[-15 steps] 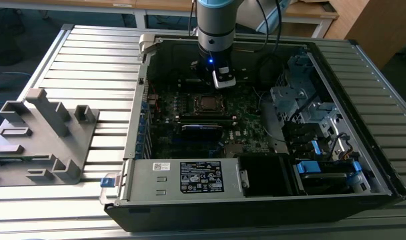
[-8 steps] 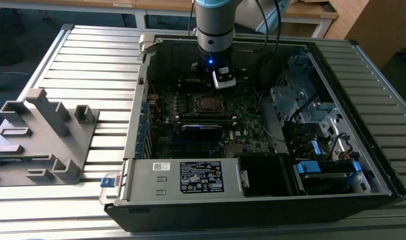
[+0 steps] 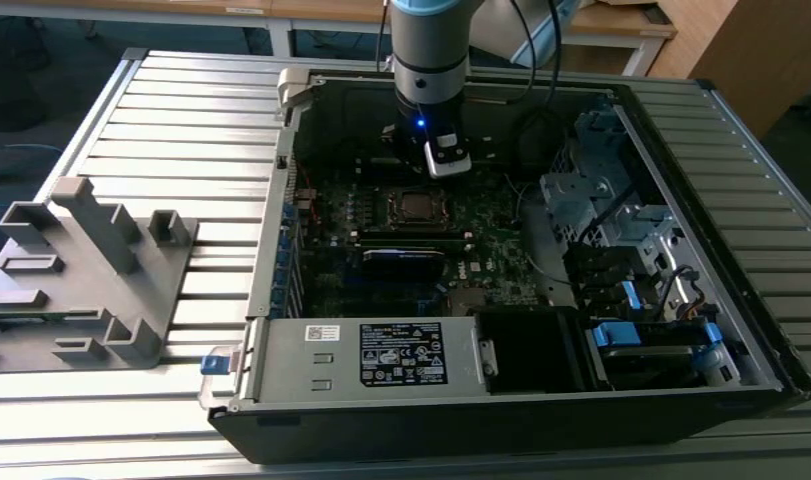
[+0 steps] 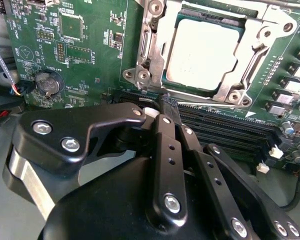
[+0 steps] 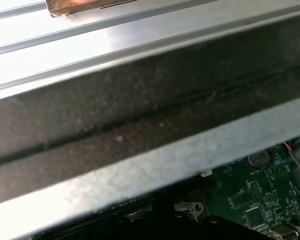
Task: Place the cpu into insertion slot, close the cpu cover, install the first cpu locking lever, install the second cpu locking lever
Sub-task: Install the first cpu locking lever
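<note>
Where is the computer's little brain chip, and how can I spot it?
Look inside the big open computer case lying on the ribbed metal table, at its green board. Near the board's middle sits a shiny metal frame. The chip is the flat, plain silvery square inside it, unlike the black parts around.

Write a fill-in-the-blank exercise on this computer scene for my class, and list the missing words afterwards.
1. The silvery cover lies closed over the ____.
2. The board around the cover is coloured ____.
3. In the exterior view, the gripper hangs inside the open computer ____.

Missing words: cpu; green; case.
</note>
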